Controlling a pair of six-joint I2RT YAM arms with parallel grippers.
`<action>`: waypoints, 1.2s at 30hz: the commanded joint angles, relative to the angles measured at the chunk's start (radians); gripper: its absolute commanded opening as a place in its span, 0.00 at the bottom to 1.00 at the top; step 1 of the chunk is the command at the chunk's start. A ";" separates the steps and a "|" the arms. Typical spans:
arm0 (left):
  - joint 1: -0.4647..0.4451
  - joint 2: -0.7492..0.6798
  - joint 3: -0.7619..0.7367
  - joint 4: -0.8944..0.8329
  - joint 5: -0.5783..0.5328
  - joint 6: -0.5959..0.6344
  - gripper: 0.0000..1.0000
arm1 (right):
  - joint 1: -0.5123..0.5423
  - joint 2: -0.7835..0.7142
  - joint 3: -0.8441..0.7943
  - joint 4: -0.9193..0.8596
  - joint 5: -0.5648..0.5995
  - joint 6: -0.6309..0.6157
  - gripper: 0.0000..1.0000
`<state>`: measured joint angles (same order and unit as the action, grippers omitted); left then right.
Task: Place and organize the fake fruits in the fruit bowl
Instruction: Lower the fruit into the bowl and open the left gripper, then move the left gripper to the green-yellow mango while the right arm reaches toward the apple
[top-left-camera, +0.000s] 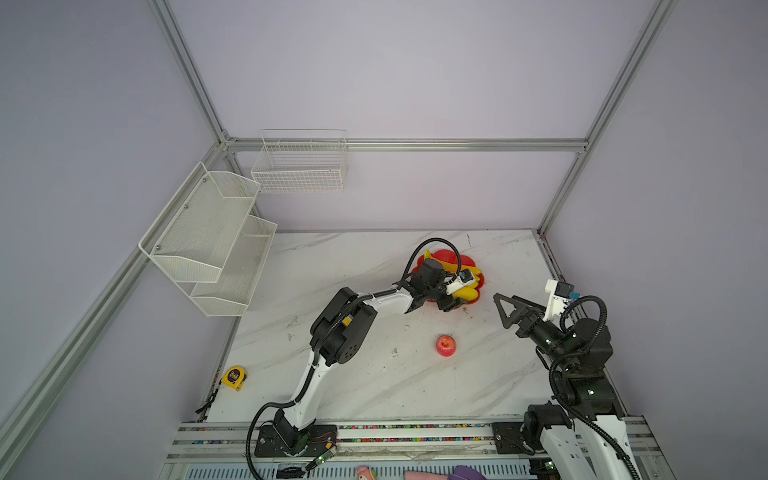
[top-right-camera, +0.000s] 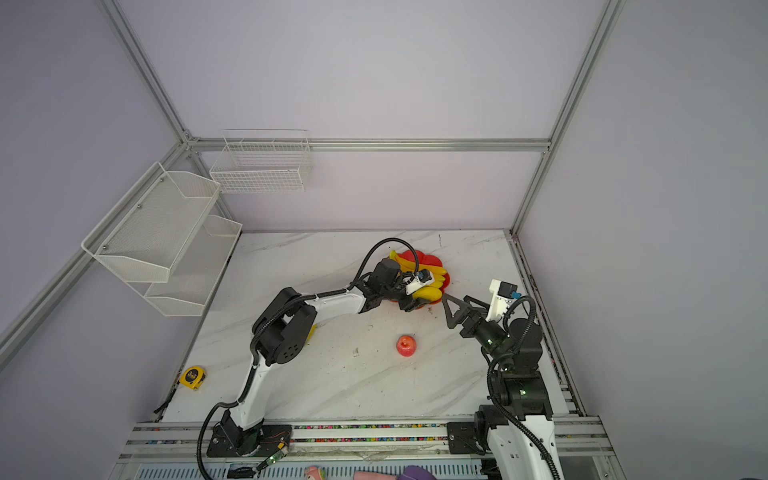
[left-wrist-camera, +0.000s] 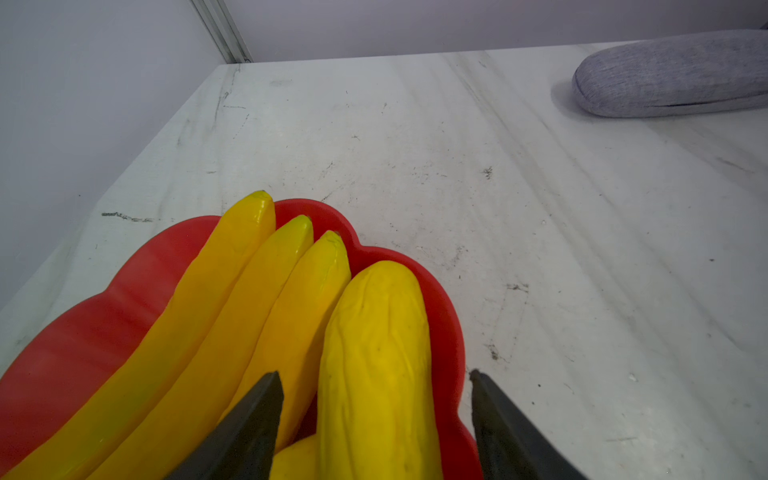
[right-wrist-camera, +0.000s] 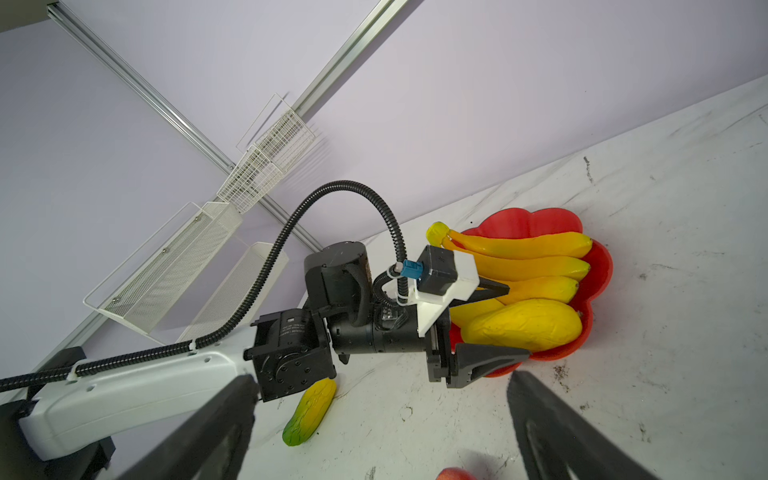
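The red scalloped fruit bowl (left-wrist-camera: 104, 324) (right-wrist-camera: 532, 220) (top-left-camera: 440, 253) stands at the back of the marble table. In it lie the banana bunch (left-wrist-camera: 232, 299) (right-wrist-camera: 519, 249) and a yellow mango (left-wrist-camera: 374, 332) (right-wrist-camera: 523, 324), with part of another yellow mango (left-wrist-camera: 295, 461) beneath. My left gripper (left-wrist-camera: 374, 374) (right-wrist-camera: 519, 320) is open, its jaws on either side of the upper mango without touching it. A green-and-yellow mango (right-wrist-camera: 309, 411) lies on the table under the left arm. The red apple (top-left-camera: 445, 345) (top-right-camera: 406, 346) sits alone mid-table. My right gripper (right-wrist-camera: 382, 378) (top-left-camera: 500, 311) hovers open and empty to the right of the bowl.
White mesh baskets (top-left-camera: 208, 241) and a wire basket (top-left-camera: 299, 166) hang on the left and back walls. A yellow tape measure (top-left-camera: 235, 377) lies at the table's left edge. A grey fabric case (left-wrist-camera: 673, 75) lies at the table's right edge.
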<state>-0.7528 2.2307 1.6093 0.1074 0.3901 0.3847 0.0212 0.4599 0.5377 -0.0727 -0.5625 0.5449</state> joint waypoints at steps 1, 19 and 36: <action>0.006 -0.115 -0.047 0.046 0.039 -0.005 0.74 | 0.000 0.022 -0.013 0.069 -0.012 0.006 0.97; 0.060 -0.804 -0.669 -0.476 -0.934 -0.585 0.76 | 0.489 0.490 0.037 0.383 0.184 -0.077 0.97; 0.254 -0.937 -0.912 -0.622 -0.773 -0.908 0.83 | 0.684 0.644 0.038 0.528 0.159 -0.086 0.97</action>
<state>-0.5404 1.2591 0.7158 -0.5205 -0.4286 -0.4706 0.7017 1.1072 0.5720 0.4095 -0.4065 0.4759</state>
